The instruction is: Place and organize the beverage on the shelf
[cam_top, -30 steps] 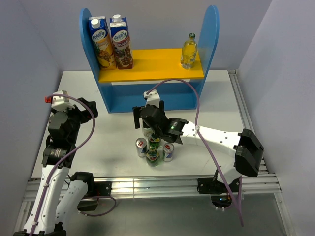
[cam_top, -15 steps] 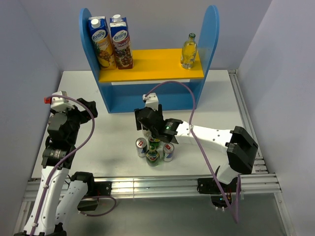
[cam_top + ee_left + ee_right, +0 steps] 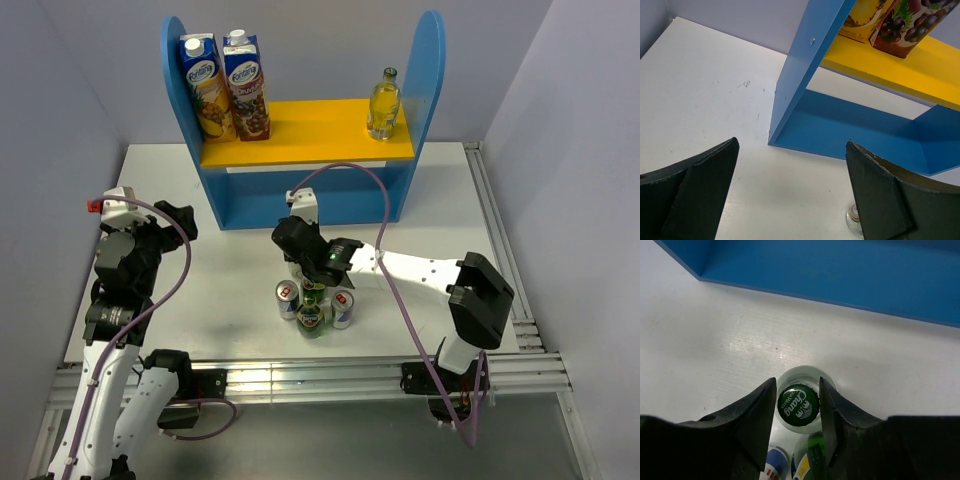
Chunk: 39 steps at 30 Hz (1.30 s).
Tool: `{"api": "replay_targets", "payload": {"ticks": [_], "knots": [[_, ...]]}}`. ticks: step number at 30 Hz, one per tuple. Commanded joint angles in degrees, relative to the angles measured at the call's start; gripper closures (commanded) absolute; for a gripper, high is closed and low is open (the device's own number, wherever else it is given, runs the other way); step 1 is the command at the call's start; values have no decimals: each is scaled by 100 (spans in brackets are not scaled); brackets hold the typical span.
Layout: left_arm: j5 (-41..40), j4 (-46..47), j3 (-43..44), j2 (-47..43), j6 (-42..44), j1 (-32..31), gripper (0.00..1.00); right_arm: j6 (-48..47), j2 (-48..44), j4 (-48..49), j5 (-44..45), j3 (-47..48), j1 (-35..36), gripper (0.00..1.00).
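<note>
Right wrist view: the clear bottle (image 3: 798, 404) with a green Chang cap sits dead centre between the right gripper (image 3: 797, 382) fingers, upright on the table (image 3: 715, 340).
Right gripper state: narrow, one finger each side of the cap with pretty much no gap showing. Can't tell if it's actually squeezing or just flanking it.
Where that bottle is: out in front of the shelf (image 3: 840, 270), at the shelf-side end of the little cluster of drinks.
Rest of the cluster: two cans (image 3: 288, 298) left and right with green bottles (image 3: 312, 318) between them, all packed close, near the table's front edge.
On the shelf: one yellowish bottle (image 3: 384, 103) upright at the right end of the yellow board (image 3: 310, 135), just beside the right side panel.
Cartons (image 3: 225, 85): two, side by side at the left end of the same board.
Right arm (image 3: 420, 272): stretched low across to the left from its base, wrist tipped down over the cluster.
Left gripper (image 3: 792, 144): wide open, holding nothing, looking at the shelf's lower left corner.
Left arm (image 3: 120, 290): folded upright at the table's left side, well apart from the drinks.
</note>
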Motion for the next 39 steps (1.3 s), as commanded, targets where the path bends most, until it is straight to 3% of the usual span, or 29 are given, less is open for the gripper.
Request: {"api": "replay_targets", "payload": {"ticks": [1,4,7,8,13,39], "knots": [[-30,131,38,-47,79,22,5,142,172,-235,-70,205,9,54],[5,122,55,-47,88,48,5,142,181,-235,-88,205,9,57],[14,131,38,-64,79,57,5,107,207,-287,-97,249,0,70],[23,131,38,-56,79,66,5,80,216,-314,-97,293,0,79],[41,131,38,-47,70,66,5,45,198,-402,-79,407,0,99],[137,149,29,-20,70,92,5,-834,-233,-867,650,2366,-378,100]]}}
